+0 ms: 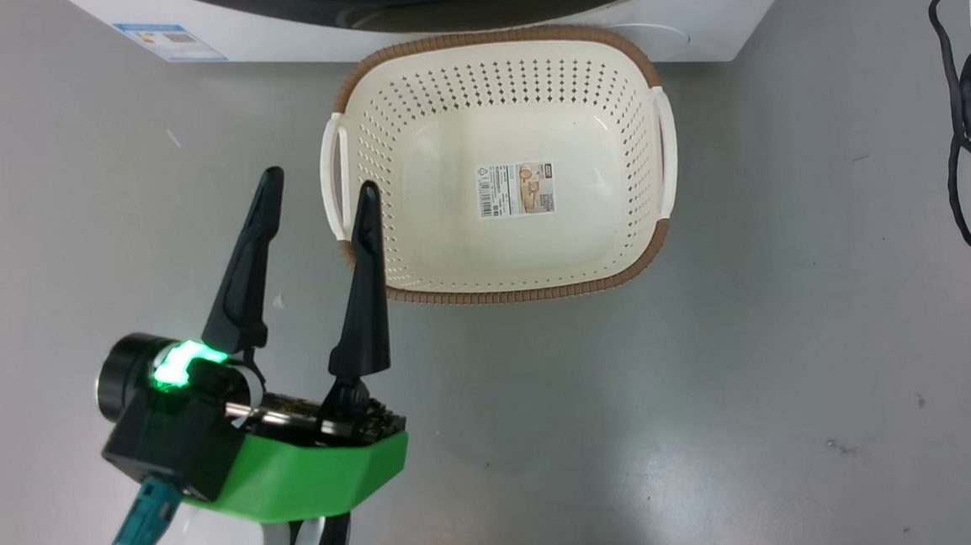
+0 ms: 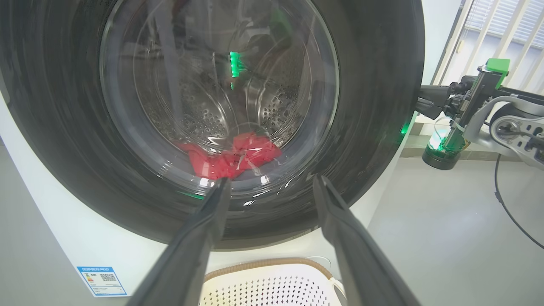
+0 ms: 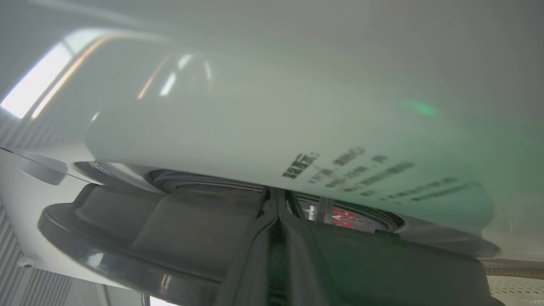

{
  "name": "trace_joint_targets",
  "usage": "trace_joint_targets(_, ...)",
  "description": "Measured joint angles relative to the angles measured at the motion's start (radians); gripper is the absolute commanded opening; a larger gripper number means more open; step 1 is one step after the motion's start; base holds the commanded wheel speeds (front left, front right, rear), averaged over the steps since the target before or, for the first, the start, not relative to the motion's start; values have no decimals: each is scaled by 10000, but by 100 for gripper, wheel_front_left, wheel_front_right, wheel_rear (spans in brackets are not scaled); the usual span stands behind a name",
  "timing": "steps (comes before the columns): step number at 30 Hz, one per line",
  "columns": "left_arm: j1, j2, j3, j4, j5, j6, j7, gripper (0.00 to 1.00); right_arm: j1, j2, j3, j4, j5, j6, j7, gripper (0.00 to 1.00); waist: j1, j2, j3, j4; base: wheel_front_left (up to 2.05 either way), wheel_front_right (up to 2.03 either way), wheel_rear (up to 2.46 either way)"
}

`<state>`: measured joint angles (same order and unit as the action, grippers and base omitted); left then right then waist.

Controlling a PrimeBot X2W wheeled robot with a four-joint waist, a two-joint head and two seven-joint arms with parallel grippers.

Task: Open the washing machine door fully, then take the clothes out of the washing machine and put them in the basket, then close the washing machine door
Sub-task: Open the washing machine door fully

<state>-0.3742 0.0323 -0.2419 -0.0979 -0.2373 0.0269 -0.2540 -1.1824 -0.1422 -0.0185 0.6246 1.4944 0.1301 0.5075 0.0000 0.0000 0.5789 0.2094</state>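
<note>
The washing machine door (image 2: 55,127) sits slightly ajar on the white washing machine (image 2: 63,238), its black ring glossy and its glass bowl showing the perforated steel drum (image 2: 204,119) behind it. The red clothes (image 2: 231,159) lie in a heap at the bottom of that drum, behind the lower part of the glass. On the grey floor (image 1: 630,424), just in front of the machine, stands the basket (image 1: 376,144), upright, with nothing in it but the paper label (image 1: 515,189) on its bottom; its far rim nearly meets the machine's front. A small blue sticker (image 1: 169,41) marks the machine's lower left corner. The left gripper (image 1: 320,186) hovers at the basket's left side, its jaws spread wide and holding nothing, the inner one overlapping the left of the 2 side handles in the head view; from its own wrist camera it faces the lower part of the door. The right gripper (image 2: 427,106) is raised at the door's right edge, jaws pressed together with nothing between them. In the right wrist view its tips (image 3: 276,193) reach the gap between the dark door and the white body, and a sliver of red shows through the glass; whether they touch the door I cannot tell.
</note>
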Motion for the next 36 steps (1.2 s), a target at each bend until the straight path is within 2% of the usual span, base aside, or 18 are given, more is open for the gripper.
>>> trace_joint_targets(18, -54, 0, -8, 182, -94, 6, 0, 100, -266, -25, 288, 380, 201, -61, 1335, 0, 0, 0, -108, -154, 0, 0, 0)
trace_joint_targets(36, 17, 0, 199, 522, -75, 0, 0, 100, 885, 314, 493, 477, 629, -61, 2138, 0, 0, 0, -1031, -244, 0, 0, 0)
